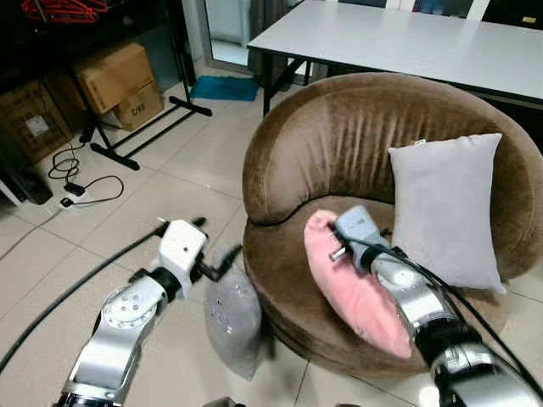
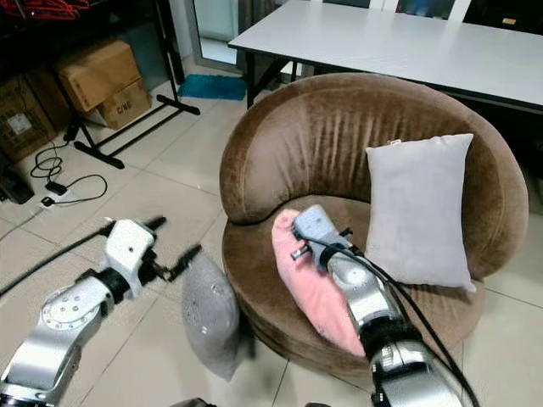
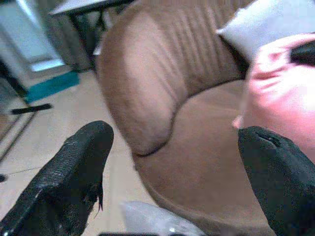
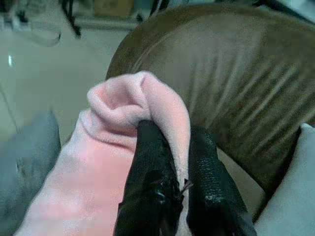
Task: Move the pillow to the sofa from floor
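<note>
- The floor (image 1: 170,195) is pale glossy tile, with black cables (image 1: 81,182) trailing across it toward a wall plug.
- A round brown sofa (image 1: 339,136) with a curved, ribbed back stands on the tiles; behind it is a white desk (image 1: 407,38) on black legs.
- Cardboard boxes (image 1: 114,80) sit under a black rack at the far left, and a small blue mat (image 1: 222,87) lies by the doorway.
- A light grey pillow (image 1: 445,208) stands upright against the sofa's back, on the robot's right side of the seat.
- A pink pillow (image 1: 356,292) hangs tilted from the right pincer above the sofa seat, just beside the light grey pillow.
- The right pincer (image 4: 174,167) is clamped on a bunched fold at the upper end of the pink pillow; the wrist view shows both black fingers (image 4: 150,167) pressed into the fabric.
- A grey pillow (image 1: 231,318) stands on edge on the floor, touching the front of the sofa's base, to the robot's left of the pink one.
- The left pincer (image 1: 212,254) hangs high above that grey pillow with its fingers spread wide and nothing between them; its wrist view looks past the two fingertips (image 3: 74,167) toward the sofa's seat.
</note>
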Tool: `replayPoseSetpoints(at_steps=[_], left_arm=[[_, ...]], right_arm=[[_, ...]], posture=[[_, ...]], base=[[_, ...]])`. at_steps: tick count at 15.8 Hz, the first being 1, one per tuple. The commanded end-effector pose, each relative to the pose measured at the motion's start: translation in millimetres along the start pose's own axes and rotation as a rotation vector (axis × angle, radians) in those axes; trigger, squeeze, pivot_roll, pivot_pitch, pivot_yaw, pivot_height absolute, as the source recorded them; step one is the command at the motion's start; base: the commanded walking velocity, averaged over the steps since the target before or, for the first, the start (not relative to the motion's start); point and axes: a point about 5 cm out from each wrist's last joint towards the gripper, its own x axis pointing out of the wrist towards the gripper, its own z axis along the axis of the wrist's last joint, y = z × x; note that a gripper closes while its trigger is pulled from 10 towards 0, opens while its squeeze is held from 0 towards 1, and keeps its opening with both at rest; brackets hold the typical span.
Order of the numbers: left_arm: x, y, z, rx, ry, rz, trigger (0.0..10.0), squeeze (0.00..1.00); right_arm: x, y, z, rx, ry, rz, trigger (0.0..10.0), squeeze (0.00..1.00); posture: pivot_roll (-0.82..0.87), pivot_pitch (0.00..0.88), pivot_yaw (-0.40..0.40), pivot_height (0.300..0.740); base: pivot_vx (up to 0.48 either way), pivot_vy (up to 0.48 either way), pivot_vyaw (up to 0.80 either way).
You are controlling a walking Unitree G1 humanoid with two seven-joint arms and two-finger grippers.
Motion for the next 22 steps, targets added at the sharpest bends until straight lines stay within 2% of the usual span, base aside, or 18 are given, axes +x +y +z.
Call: replayPoseSetpoints(at_steps=[1,4,10,13,14,15,16,19,20,22], left_arm=[[-1.0,4.6,0,0.005,-0.005,0.054,10.0,0.00],[2.1,3.9,-1,0.000,-0.006,0.070,10.0,0.00],[6.9,2.7,0,0.019,-0.012,0.085,10.0,0.00],[7.2,3.4,-1,0.024,-0.014,0.092,10.0,0.00],[7.1,3.8,0,0.027,-0.017,0.096,10.0,0.00],[6.8,4.8,0,0.014,-0.025,0.113,10.0,0.00],[6.6,5.4,1,0.014,-0.036,0.121,10.0,0.00],[7.0,7.3,2,0.014,-0.049,0.131,10.0,0.00],[7.5,6.4,6,0.019,-0.082,0.108,10.0,0.00],[7.5,5.8,6,0.015,-0.083,0.105,10.0,0.00]], right_arm=[[-2.4,1.3,15,0.056,-0.101,-0.021,0.0,0.00],[-4.1,8.7,24,0.071,-0.144,-0.009,0.0,0.00],[-3.8,0.0,32,0.020,-0.147,-0.010,0.0,0.00],[-2.7,-0.8,36,0.032,-0.154,-0.013,0.3,0.00],[-2.8,0.0,37,0.038,-0.156,-0.018,3.3,0.00],[-3.9,1.7,37,0.105,-0.164,-0.027,10.0,0.00],[-4.5,1.6,34,0.155,-0.150,-0.035,10.0,0.00],[-7.4,0.1,32,0.162,-0.151,-0.046,10.0,0.00],[-8.6,-2.0,33,0.159,-0.145,-0.088,10.0,0.00],[-9.1,-1.6,34,0.184,-0.151,-0.093,10.0,0.00]], posture=[[-0.08,0.000,0.036,0.740],[-0.09,0.000,0.036,0.740],[-0.09,0.000,0.029,0.740],[-0.08,0.000,0.021,0.740],[-0.08,0.000,0.021,0.740],[-0.08,0.000,0.017,0.740],[-0.08,0.000,0.016,0.740],[-0.08,0.000,0.015,0.740],[-0.08,0.000,0.016,0.740],[-0.08,0.000,0.018,0.740]], base=[[0.000,0.000,0.00],[0.000,-0.303,0.00],[0.000,-0.453,0.00],[0.000,-0.450,0.00],[0.000,-0.446,0.00],[0.000,0.000,0.00],[0.000,0.000,0.00],[0.000,0.000,0.00],[0.281,0.000,0.00],[0.311,0.000,0.66]])
